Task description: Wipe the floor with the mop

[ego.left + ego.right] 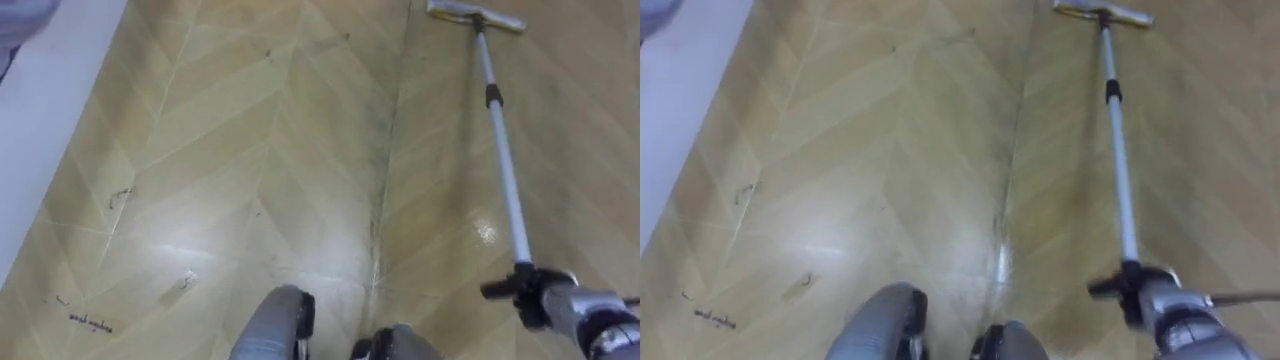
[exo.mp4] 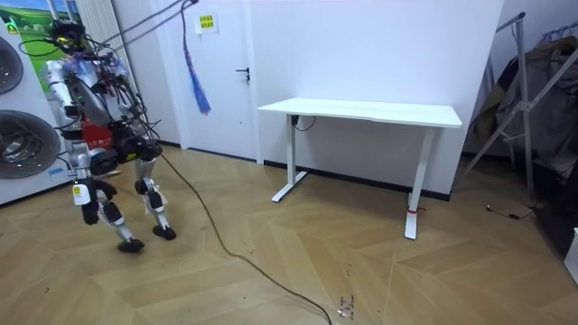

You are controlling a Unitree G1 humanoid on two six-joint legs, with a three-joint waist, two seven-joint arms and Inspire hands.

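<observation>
at 5 o'clock of the eye views, the right hand (image 1: 545, 292) holds the lower end of one mop with a silver metal pole (image 1: 508, 175). its fingers are curled round the pole, though single fingers are too blurred to separate. the pole runs up to 1 o'clock, with one black collar (image 1: 493, 96) part-way along. one flat pale mop head (image 1: 477, 14) lies on the tan herringbone wood-pattern floor (image 1: 280, 150), its far edge cut off at the top. three small dark marks sit towards 8 o'clock, nature unclear; one (image 1: 120, 196) is noted. a white surface (image 1: 50, 110) at 10 o'clock is cut off and unidentifiable. in the room view the robot stands at 9 o'clock beside two stacked white front-loading machines (image 2: 18, 144), both cut off. one white desk (image 2: 361, 112) stands at centre.
</observation>
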